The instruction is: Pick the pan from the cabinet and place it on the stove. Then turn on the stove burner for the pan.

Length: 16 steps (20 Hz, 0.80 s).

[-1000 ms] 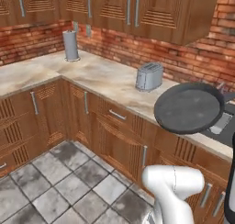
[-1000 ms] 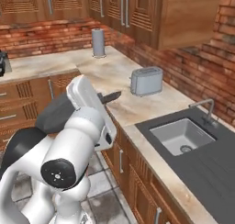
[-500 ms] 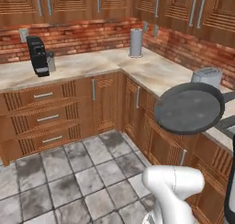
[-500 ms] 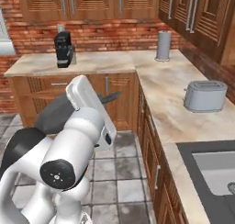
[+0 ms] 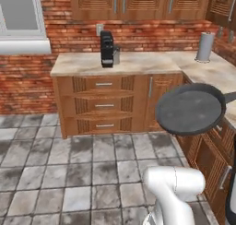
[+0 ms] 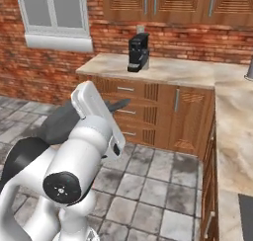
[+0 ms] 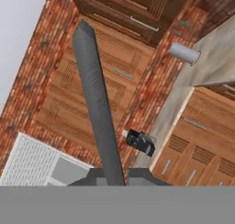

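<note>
Clearly tool (image 7: 112, 179) clamped on pan (image 5: 190, 109) handle, pan aloft

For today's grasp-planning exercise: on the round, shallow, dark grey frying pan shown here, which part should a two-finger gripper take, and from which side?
Grip the long straight handle of the dark grey frying pan, coming in from its free end, away from the bowl. The handle is narrow enough for two fingers, while the round bowl is wide and shallow. In the hand view the gripper is shut on the handle, nearer the bowl than the free end.
</note>
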Motion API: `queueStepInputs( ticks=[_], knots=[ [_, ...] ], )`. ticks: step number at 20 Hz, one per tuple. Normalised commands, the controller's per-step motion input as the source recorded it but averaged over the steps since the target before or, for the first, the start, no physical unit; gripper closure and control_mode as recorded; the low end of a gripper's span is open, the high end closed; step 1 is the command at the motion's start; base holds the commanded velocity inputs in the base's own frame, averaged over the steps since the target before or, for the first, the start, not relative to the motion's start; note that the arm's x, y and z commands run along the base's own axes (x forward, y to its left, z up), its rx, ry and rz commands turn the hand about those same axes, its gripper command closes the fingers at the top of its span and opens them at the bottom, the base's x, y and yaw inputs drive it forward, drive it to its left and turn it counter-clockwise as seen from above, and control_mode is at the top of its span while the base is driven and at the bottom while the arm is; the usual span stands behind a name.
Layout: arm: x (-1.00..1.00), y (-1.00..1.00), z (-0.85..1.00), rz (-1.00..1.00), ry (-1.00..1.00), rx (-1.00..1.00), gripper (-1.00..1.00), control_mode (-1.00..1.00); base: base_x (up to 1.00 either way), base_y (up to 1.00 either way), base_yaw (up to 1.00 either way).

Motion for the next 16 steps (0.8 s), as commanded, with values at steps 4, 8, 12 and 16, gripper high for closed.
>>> queueStepInputs(
  ticks=[4, 8, 12, 16],
  knots=[
    [0.0, 0.0, 0.0, 0.0, 0.0, 0.0, 1.0, 1.0, -0.05, 0.12, 0.59],
    [0.0, 0.0, 0.0, 0.0, 0.0, 0.0, 1.0, 1.0, -0.08, 0.23, 0.56],
    [0.0, 0.0, 0.0, 0.0, 0.0, 0.0, 1.0, 1.0, -0.07, 0.38, 0.51],
    [0.0, 0.0, 0.0, 0.0, 0.0, 0.0, 1.0, 1.0, -0.07, 0.48, 0.48]
  ],
)
